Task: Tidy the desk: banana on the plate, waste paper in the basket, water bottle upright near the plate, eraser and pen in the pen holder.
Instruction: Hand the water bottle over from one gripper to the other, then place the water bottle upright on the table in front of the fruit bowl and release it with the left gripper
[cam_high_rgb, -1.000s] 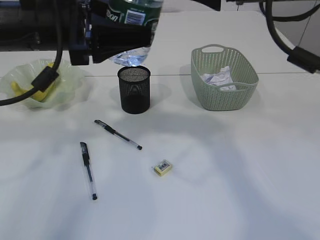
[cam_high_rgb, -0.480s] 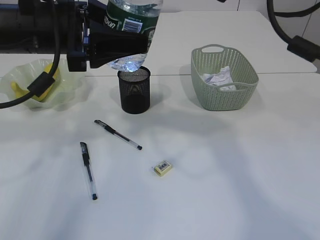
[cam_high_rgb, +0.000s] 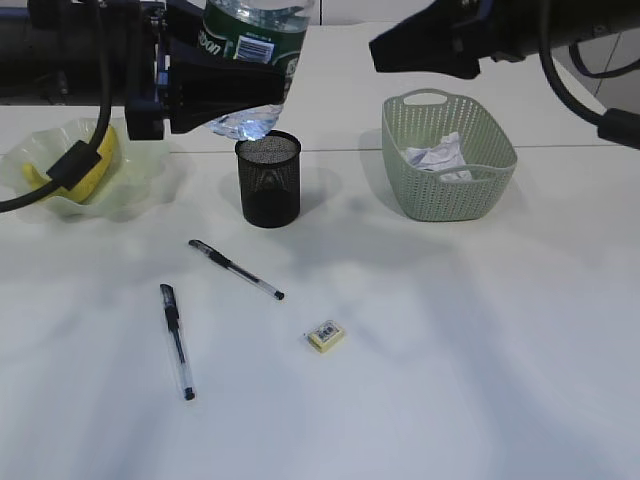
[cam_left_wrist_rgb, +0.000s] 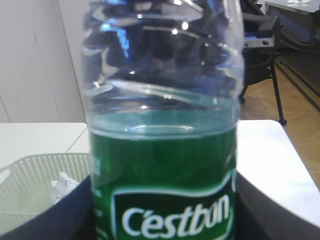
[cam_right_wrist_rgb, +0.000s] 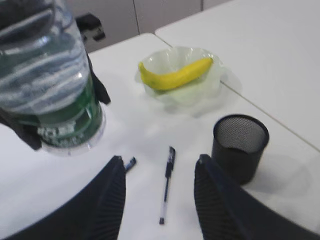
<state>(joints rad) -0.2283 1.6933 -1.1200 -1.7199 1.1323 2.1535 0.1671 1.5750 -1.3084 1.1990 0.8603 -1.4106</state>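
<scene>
My left gripper (cam_high_rgb: 262, 85) is shut on the water bottle (cam_high_rgb: 250, 35) at its green label and holds it in the air above and in front of the black mesh pen holder (cam_high_rgb: 268, 180). In the left wrist view the bottle (cam_left_wrist_rgb: 162, 150) fills the frame between the dark fingers (cam_left_wrist_rgb: 55, 220). The banana (cam_high_rgb: 88, 168) lies on the pale-green plate (cam_high_rgb: 150, 150) at the left. Crumpled waste paper (cam_high_rgb: 436, 158) sits in the sage-green basket (cam_high_rgb: 448, 190). Two pens (cam_high_rgb: 237, 270) (cam_high_rgb: 176, 340) and the eraser (cam_high_rgb: 326, 336) lie on the desk (cam_high_rgb: 450, 330). My right gripper (cam_right_wrist_rgb: 160, 162) is open and empty, high over the desk.
The right arm (cam_high_rgb: 470, 35) reaches in from the upper right, above the basket. The left arm's cable hangs across the plate (cam_high_rgb: 75, 165). A seam crosses the desk behind the pen holder. An office chair (cam_left_wrist_rgb: 262, 45) stands beyond the desk's far edge.
The right arm has swung into the exterior view from the upper right. The left gripper has carried the bottle slightly left.
</scene>
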